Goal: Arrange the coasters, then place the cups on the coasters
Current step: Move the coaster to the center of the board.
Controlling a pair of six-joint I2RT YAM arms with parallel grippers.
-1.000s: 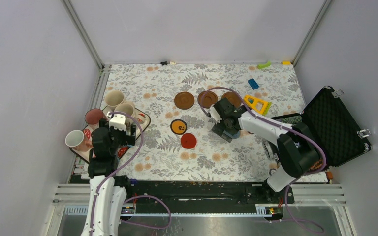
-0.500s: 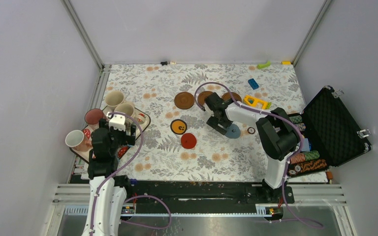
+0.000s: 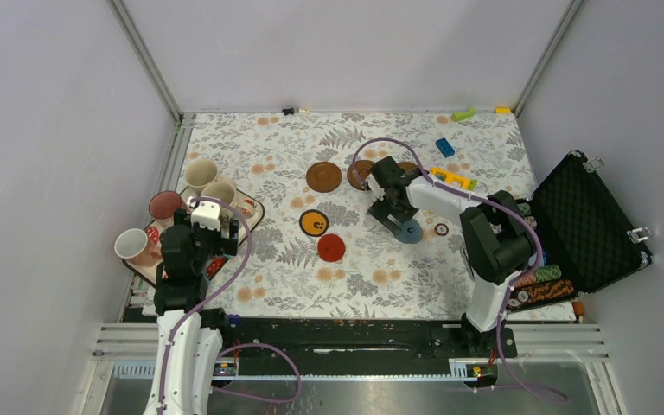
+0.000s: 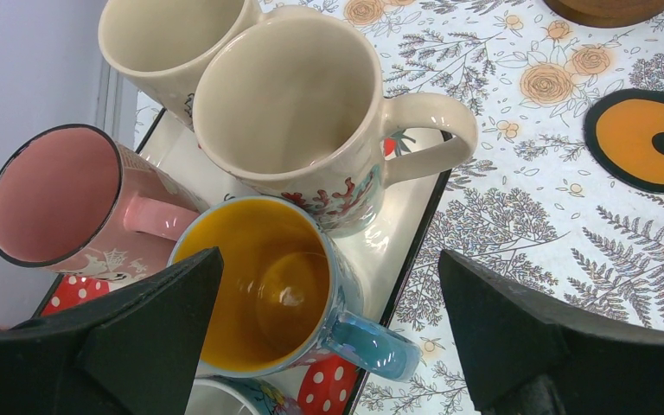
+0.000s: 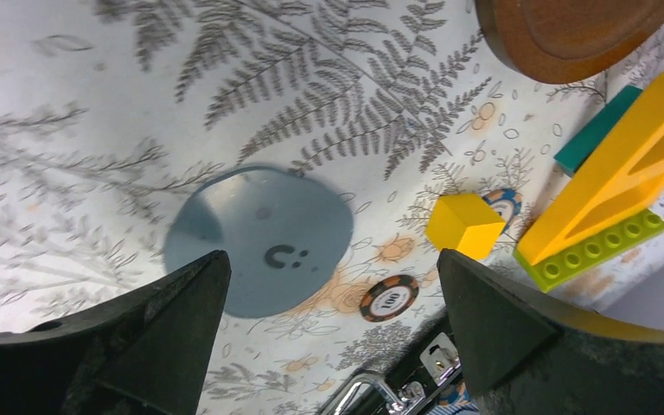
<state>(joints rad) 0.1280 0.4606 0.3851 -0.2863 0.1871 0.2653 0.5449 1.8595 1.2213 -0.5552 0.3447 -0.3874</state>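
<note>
My right gripper (image 3: pixel 395 214) has swung back; the grey-blue coaster (image 5: pixel 259 238) lies bare on the cloth (image 3: pixel 268 147) beneath my open fingers (image 5: pixel 138 346). My left gripper (image 4: pixel 328 268), also open, hangs over the cups (image 4: pixel 285 95). Risk: the thin disc may skid when pinched.

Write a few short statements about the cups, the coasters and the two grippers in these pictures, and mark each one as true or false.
1. The grey-blue coaster lies flat on the table, and no gripper holds it. True.
2. A cup stands on the orange coaster. False: this coaster is bare.
3. The blue cup is yellow inside. True.
4. The left gripper is shut on the pink cup. False: it is open above the cups and holds nothing.
5. The right gripper is shut. False: it is open, with the grey-blue coaster below it.
</note>
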